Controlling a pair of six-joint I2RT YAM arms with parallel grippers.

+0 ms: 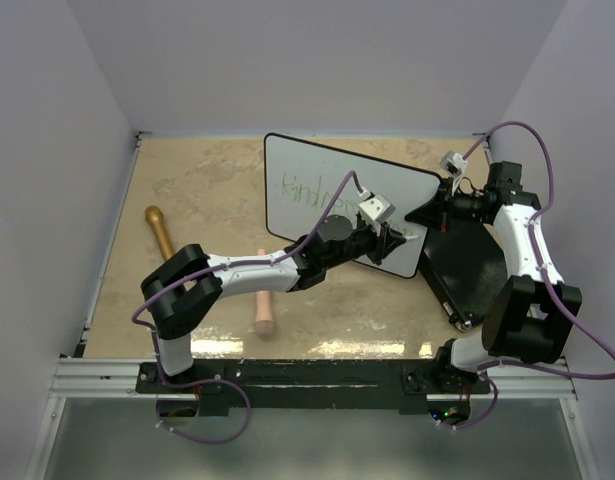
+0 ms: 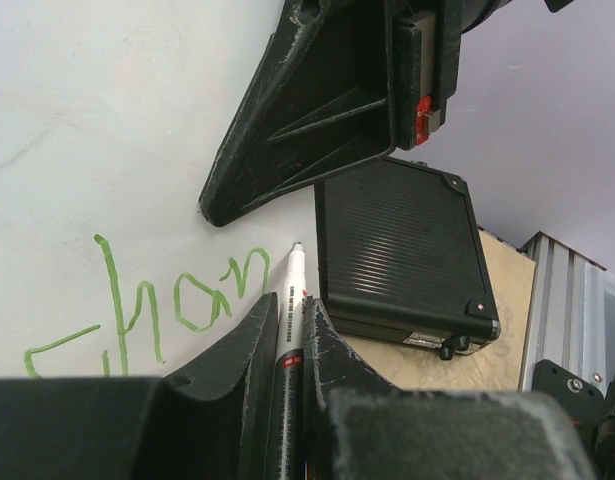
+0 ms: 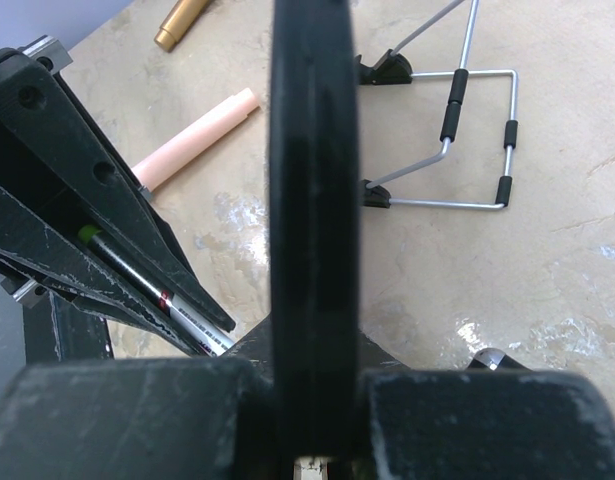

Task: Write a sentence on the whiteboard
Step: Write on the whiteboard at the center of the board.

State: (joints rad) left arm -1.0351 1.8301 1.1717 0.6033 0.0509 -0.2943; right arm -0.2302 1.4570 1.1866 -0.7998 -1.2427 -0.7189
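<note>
The whiteboard [image 1: 332, 160] stands tilted at the table's middle. Green writing, the sentence [image 1: 307, 188], runs across its top; in the left wrist view a lower line reads roughly "chan" [image 2: 147, 310] on the white surface [image 2: 87, 120]. My left gripper [image 1: 390, 240] [image 2: 289, 310] is shut on a white marker [image 2: 290, 290], whose tip sits at the board just right of the last letter. My right gripper [image 1: 425, 213] [image 3: 312, 350] is shut on the board's black right edge [image 3: 312, 150], seen edge-on. Its fingers [image 2: 317, 110] show above the writing.
A black ribbed case [image 1: 472, 260] [image 2: 397, 240] lies flat right of the board, under my right arm. A pink cylinder [image 1: 263, 295] [image 3: 192, 140] and a gold-coloured pin [image 1: 159, 230] [image 3: 182, 20] lie at the left. A wire stand [image 3: 457, 120] sits behind the board.
</note>
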